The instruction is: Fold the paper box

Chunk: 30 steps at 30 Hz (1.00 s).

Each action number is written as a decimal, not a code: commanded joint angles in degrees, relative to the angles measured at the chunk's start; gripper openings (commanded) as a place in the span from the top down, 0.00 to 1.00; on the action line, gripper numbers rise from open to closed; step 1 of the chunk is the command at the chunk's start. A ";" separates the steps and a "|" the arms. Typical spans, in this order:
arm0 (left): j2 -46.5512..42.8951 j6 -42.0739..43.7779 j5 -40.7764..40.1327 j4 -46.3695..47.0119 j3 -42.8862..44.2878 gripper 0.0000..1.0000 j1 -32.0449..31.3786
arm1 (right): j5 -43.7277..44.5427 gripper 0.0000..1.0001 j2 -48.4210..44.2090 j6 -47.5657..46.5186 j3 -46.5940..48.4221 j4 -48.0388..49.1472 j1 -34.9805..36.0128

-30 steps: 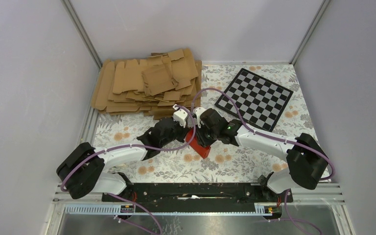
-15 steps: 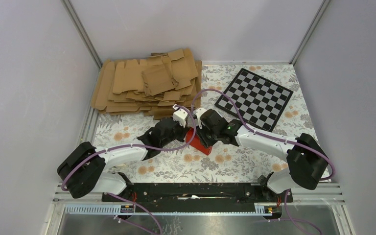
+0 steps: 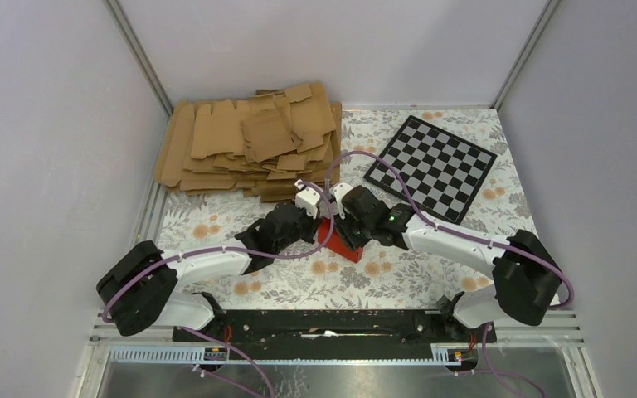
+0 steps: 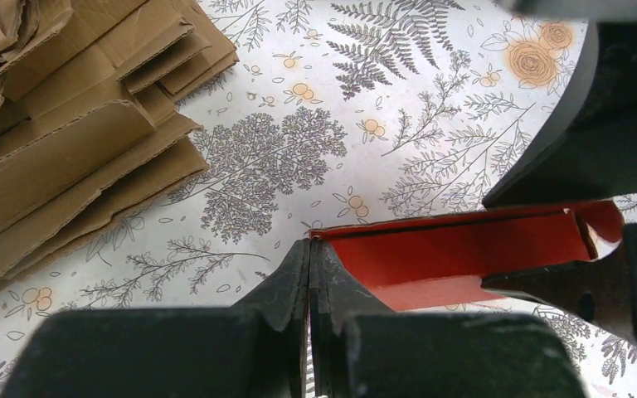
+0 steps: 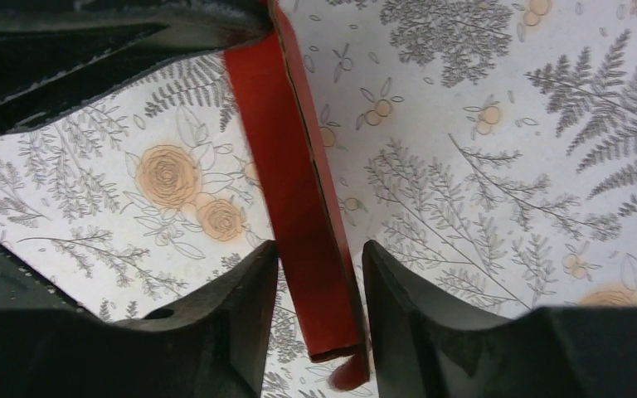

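The paper box (image 3: 339, 241) is a bright red, partly folded piece of card held just above the floral table between both arms. In the left wrist view it (image 4: 464, 259) stretches to the right. My left gripper (image 4: 309, 250) is shut on its near corner edge; in the top view that gripper (image 3: 322, 224) is at the box's left end. In the right wrist view the box (image 5: 299, 191) runs as a narrow red tube between the jaws. My right gripper (image 5: 319, 278) straddles its lower end, jaws apart, with slim gaps beside the card. It is at the box's right side in the top view (image 3: 347, 225).
A pile of brown cardboard blanks (image 3: 249, 141) lies at the back left, and its edge shows in the left wrist view (image 4: 66, 141). A black-and-white checkered board (image 3: 431, 166) lies at the back right. Grey walls enclose the table on three sides.
Both grippers and the red box have shifted slightly right. The left arm has moved only a little. The right gripper has opened wider.
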 commanded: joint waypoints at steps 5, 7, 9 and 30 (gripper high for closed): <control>0.98 -0.72 -3.86 -3.93 0.09 1.00 -2.62 | 8.37 0.34 -2.77 0.67 0.19 -1.35 0.14; 0.69 -0.43 -4.61 -3.46 -0.22 1.00 -3.54 | 8.84 0.34 -2.79 1.55 0.39 -2.01 0.17; 0.74 -0.22 -5.22 -3.13 -0.22 1.00 -4.52 | 8.72 0.34 -3.00 2.29 0.36 -2.29 0.17; -2.86 -6.18 -3.79 -1.24 -3.40 1.00 -6.55 | 3.58 0.50 -5.85 0.73 -2.16 -0.57 0.17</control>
